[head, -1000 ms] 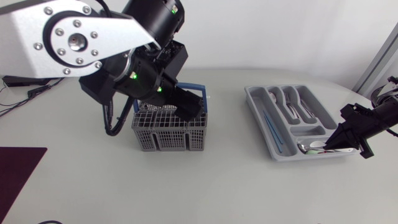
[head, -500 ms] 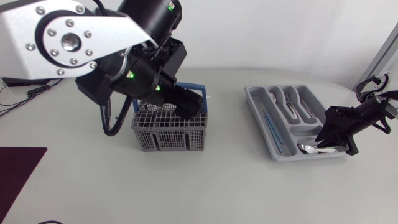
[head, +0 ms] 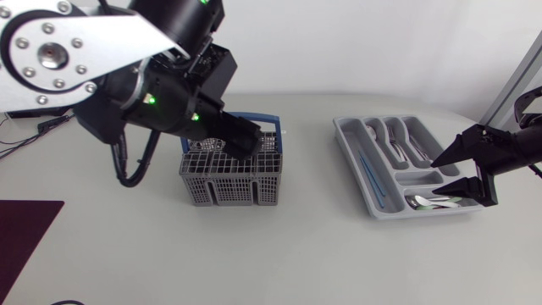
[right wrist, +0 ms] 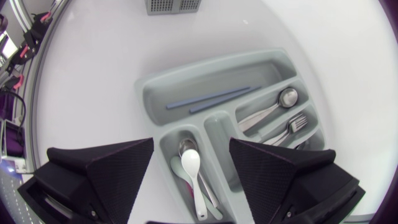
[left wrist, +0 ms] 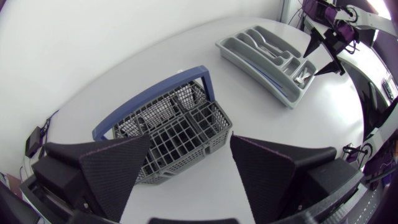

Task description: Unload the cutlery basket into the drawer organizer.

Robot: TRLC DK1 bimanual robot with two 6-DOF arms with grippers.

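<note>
Between picks: right jaws gaping, empty, above spoons in drawer organizer; left jaws wide, empty, over cutlery basket. Next: dip right in, grab 1 piece.

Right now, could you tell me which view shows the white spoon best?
The right wrist view: the white spoon lies close and unobstructed beside a metal spoon in the organizer. The head view shows it small; the left wrist view shows only a distant speck.
</note>
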